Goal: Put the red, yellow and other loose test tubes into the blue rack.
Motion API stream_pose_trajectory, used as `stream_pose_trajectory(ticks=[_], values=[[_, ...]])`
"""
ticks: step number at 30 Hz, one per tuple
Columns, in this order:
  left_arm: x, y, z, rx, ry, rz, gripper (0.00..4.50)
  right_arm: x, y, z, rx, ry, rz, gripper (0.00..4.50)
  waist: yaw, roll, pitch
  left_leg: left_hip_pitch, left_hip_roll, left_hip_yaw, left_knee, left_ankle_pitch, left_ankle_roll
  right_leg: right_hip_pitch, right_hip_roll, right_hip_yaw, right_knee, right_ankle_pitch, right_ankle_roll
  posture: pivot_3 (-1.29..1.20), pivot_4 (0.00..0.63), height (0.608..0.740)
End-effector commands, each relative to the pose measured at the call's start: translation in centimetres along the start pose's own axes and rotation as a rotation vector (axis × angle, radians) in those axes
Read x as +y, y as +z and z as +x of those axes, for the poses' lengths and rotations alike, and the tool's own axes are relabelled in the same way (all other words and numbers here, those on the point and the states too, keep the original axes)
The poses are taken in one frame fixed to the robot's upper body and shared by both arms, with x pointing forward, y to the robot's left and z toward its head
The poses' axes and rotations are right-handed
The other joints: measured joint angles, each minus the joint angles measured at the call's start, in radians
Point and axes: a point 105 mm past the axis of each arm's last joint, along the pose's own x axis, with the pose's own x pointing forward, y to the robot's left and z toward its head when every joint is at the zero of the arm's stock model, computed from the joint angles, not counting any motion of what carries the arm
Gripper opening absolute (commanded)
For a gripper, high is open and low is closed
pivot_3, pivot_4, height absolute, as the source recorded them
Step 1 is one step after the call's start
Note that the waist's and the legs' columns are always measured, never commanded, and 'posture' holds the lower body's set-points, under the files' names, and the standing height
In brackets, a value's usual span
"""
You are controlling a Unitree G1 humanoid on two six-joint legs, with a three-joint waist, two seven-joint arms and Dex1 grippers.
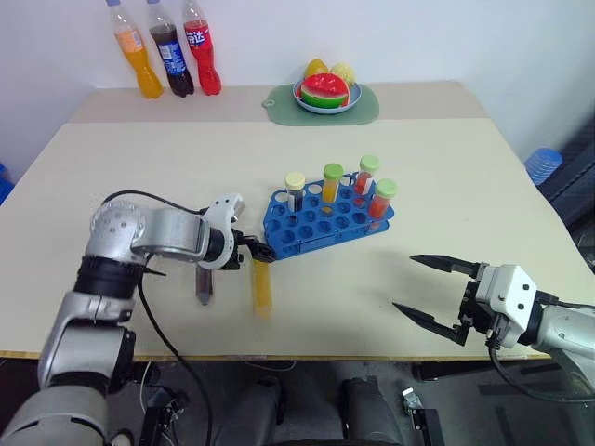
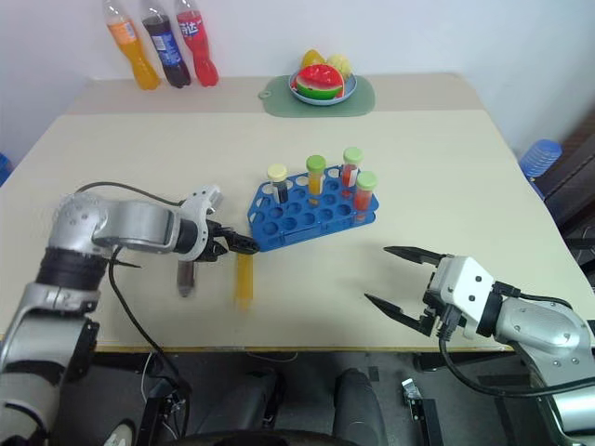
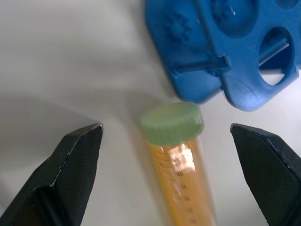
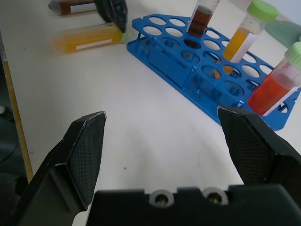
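Three soda bottles (image 1: 165, 48) stand at the tabletop's (image 1: 465, 186) far left corner; a fruit plate (image 1: 325, 93) on a green mat (image 1: 364, 109) sits mid far edge.

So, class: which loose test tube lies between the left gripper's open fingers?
The yellow test tube with the green cap, lying flat beside the blue rack; the dark tube lies outside the left gripper.

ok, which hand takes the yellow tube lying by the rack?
Left. The left hand is open with the yellow tube between its fingers; the right hand hovers open, off to the blue rack's other side.
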Motion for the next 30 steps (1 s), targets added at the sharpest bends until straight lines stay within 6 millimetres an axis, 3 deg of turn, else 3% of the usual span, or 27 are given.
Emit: stream_pose_trajectory(ticks=[1,6,9,13,21,30], values=[[-0.6,-1.4,-0.8,0.155,-0.092,0.059,4.50,0.0,1.0,-0.4,-0.022,-0.025,-0.022,4.17,-0.005,0.000,0.000,0.000,0.000,0.000,0.000,0.000,0.000,0.000,0.000,0.000,0.000,0.000,0.000,0.00,0.150,0.740],[-0.5,-2.7,-1.6,0.285,-0.095,0.089,4.50,0.2,1.0,-0.4,-0.024,-0.038,-0.012,4.17,-0.024,0.000,0.000,-0.001,0.002,0.000,-0.001,0.000,0.000,-0.001,0.000,0.000,0.000,0.000,0.000,0.00,0.150,0.740],[-0.6,-2.4,-1.7,0.302,-0.080,0.093,3.58,0.2,0.9,-0.4,-0.026,-0.044,-0.008,4.24,-0.026,-0.001,0.001,-0.001,0.002,-0.001,-0.001,0.000,0.000,-0.001,0.000,0.000,0.000,0.000,0.000,0.00,0.150,0.740],[-1.2,-1.8,-1.1,0.288,-0.075,0.106,1.57,0.2,0.8,-0.3,-0.030,-0.054,0.000,4.24,-0.026,-0.001,0.001,-0.001,0.002,-0.001,-0.001,0.000,0.001,-0.001,0.000,0.000,0.000,0.000,0.000,0.00,0.150,0.740],[-1.6,-0.6,-0.8,0.203,-0.061,0.111,1.57,-0.1,0.7,-0.1,-0.036,-0.060,0.000,4.24,-0.023,-0.001,0.001,-0.001,0.002,-0.001,0.000,0.000,0.001,-0.001,0.000,0.000,0.000,0.000,0.000,0.00,0.150,0.740],[-2.9,-0.9,-4.9,-0.036,-0.073,0.298,1.57,-0.4,0.4,0.0,-0.045,-0.051,0.006,4.24,-0.035,-0.001,0.001,-0.002,0.003,0.000,-0.001,0.000,0.000,-0.004,0.000,0.001,0.000,0.000,0.000,0.00,0.150,0.740]])
